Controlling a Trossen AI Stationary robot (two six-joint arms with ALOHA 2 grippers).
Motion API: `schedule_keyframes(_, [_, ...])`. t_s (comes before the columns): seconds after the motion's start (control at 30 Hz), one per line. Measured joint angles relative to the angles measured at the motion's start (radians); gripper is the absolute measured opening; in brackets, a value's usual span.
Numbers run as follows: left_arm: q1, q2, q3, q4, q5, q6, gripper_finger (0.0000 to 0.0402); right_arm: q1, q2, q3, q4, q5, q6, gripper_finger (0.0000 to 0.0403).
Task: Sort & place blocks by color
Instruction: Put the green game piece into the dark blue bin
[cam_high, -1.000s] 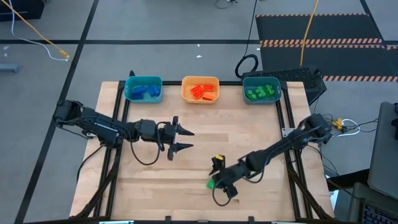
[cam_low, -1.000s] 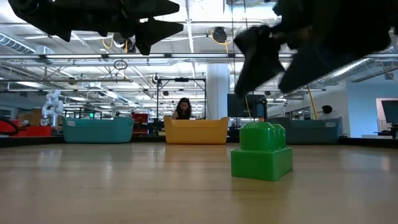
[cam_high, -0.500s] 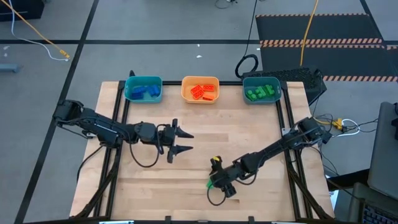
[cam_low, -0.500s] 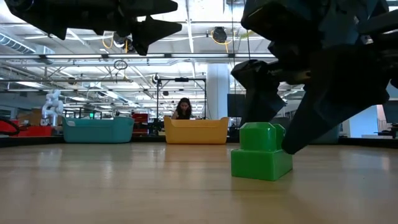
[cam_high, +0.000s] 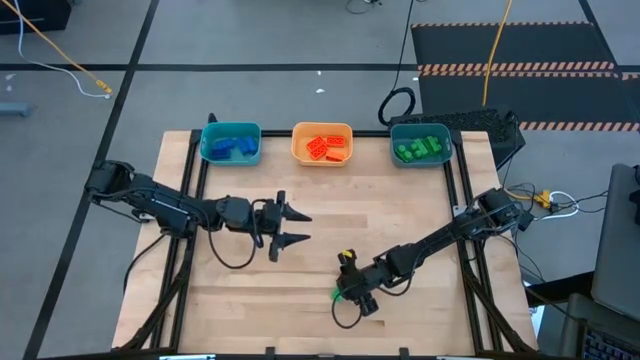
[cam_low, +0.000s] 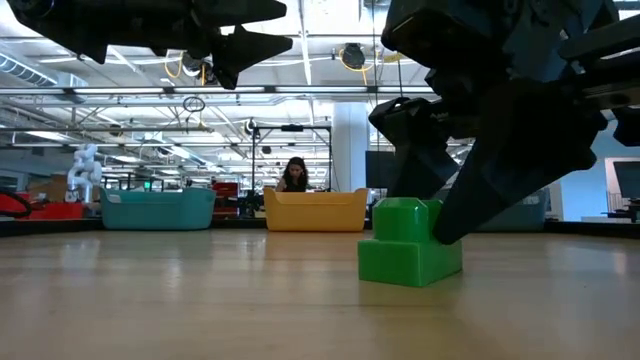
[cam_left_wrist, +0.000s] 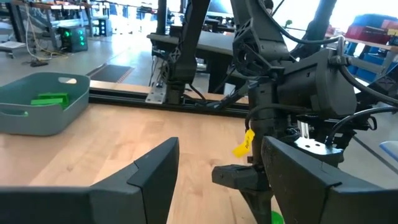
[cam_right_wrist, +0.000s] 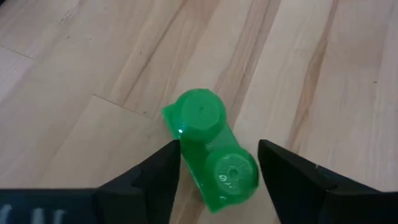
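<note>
Nearest, green block (cam_right_wrist: 211, 152): one is seen alone on the counter (cam_high: 320, 200) near its front edge, lying between the right gripper's (cam_right_wrist: 217, 177) fingers (cam_right_wrist: 155, 177); in the low view it (cam_low: 410, 242) rests flat on the wood with the dark fingers reaching down to it.
Right fingers: one is set on each side of the block, close against it; whether they already press on it cannot be told.
Left gripper (cam_high: 290, 226): held above the middle of the counter, well apart from the block, fingers spread and empty.
Writing: none can be read; a small yellow tag (cam_left_wrist: 245, 143) is seen on the right arm.
Trays at the far edge: three are counted, blue (cam_high: 208, 148), orange (cam_high: 297, 148), teal (cam_high: 394, 140).
Tray contents: blue blocks (cam_high: 232, 147), orange-red blocks (cam_high: 326, 147) and green blocks (cam_high: 420, 148) are sorted by colour; exact counts cannot be told.
</note>
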Motion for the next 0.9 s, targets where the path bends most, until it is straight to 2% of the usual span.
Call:
schedule_keyframes(0.3, [0.0, 0.0, 0.0, -0.001, -0.002, -0.006, 0.0232, 0.0, -0.003, 0.0, -0.026, 0.0, -0.012, 0.0113])
schedule_keyframes(0.6, [0.0, 0.0, 0.0, -0.006, -0.002, -0.006, 0.0232, 0.0, -0.004, 0.0, -0.048, 0.007, -0.043, 0.0112])
schedule_keyframes(0.9, [-0.001, 0.0, 0.0, -0.007, -0.002, -0.008, 0.0232, -0.02, -0.093, -0.002, -0.222, 0.13, -0.084, 0.011])
